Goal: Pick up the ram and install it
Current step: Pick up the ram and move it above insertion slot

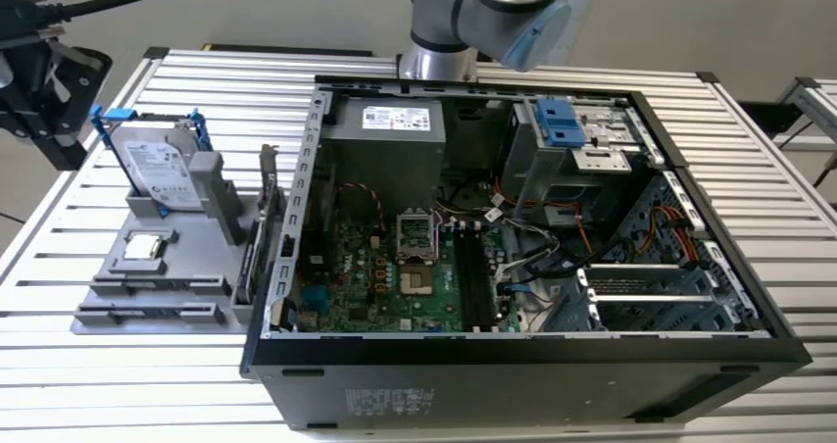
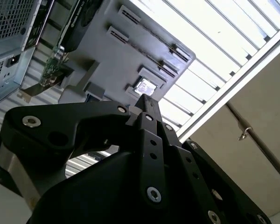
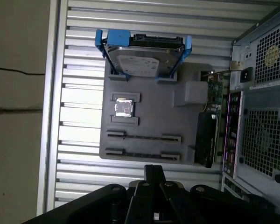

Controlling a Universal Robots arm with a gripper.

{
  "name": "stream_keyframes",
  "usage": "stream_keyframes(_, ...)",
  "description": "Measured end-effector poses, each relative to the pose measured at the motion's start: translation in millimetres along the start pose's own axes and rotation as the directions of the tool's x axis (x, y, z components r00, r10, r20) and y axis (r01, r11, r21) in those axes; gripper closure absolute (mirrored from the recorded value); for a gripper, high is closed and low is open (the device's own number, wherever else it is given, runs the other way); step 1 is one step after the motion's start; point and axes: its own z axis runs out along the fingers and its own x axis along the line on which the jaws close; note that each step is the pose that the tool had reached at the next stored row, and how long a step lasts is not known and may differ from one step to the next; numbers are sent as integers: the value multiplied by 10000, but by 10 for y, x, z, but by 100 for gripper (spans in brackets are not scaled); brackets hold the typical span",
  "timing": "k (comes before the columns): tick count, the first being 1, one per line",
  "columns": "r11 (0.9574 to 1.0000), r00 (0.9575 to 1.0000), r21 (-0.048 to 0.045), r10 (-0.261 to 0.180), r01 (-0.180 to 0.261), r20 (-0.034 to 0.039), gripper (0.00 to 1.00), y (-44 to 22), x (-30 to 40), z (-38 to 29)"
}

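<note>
The ram [image 3: 143,137] shows edge-on as a thin dark strip standing between the slot holders of the grey tray [image 3: 149,116], below the small square chip [image 3: 123,108]. My gripper [image 3: 154,169] hangs well above the tray and apart from it. In the second wrist view the gripper [image 2: 144,99] has its black fingers closed together with nothing between them, pointing towards the tray [image 2: 107,60]. In the exterior view the arm's black end with its cable [image 1: 46,80] hovers off the tray's [image 1: 171,267] far corner, at that view's left.
A silver hard drive in a blue frame [image 1: 164,164] stands at the tray's far end. A graphics card [image 3: 207,135] stands along the tray's side next to the open computer case [image 1: 523,218]. Inside the case lies the motherboard [image 1: 406,267]. The table is ribbed metal.
</note>
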Motion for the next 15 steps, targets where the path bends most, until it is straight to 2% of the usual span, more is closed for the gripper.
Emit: stream_keyframes(15, 10000, 10000, 0, 0, 0, -2, 100, -144, 8, -7)
